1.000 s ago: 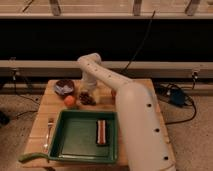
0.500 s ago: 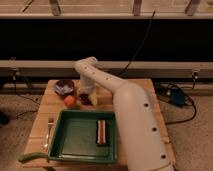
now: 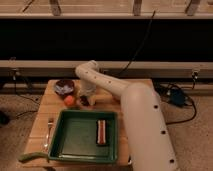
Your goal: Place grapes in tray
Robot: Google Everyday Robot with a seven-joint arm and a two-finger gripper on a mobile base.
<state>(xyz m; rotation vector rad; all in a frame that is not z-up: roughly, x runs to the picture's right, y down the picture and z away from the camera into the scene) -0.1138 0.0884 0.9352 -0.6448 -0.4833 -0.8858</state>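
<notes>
"Wooden table [image 3: 42,107] before a dark wall [image 3: 160,45], was it? What lay on its left side?"

"A green pod-like thing [image 3: 32,156] at the near corner and a fork [image 3: 50,131] beside the tray [image 3: 75,142]. At the back stood a dark purple bowl [image 3: 64,87], with an orange fruit [image 3: 69,100] just in front."

"And the grapes?"

"The grapes [image 3: 83,103] sat on the table just right of the fruit, beyond the tray's far rim. The gripper [image 3: 86,97] hung low, right over them. Whether it had hold of them could not be told."

"Further right?"

"A brown bar [image 3: 101,132] lay inside the tray, and the white arm [image 3: 142,120] filled the right side."
</notes>
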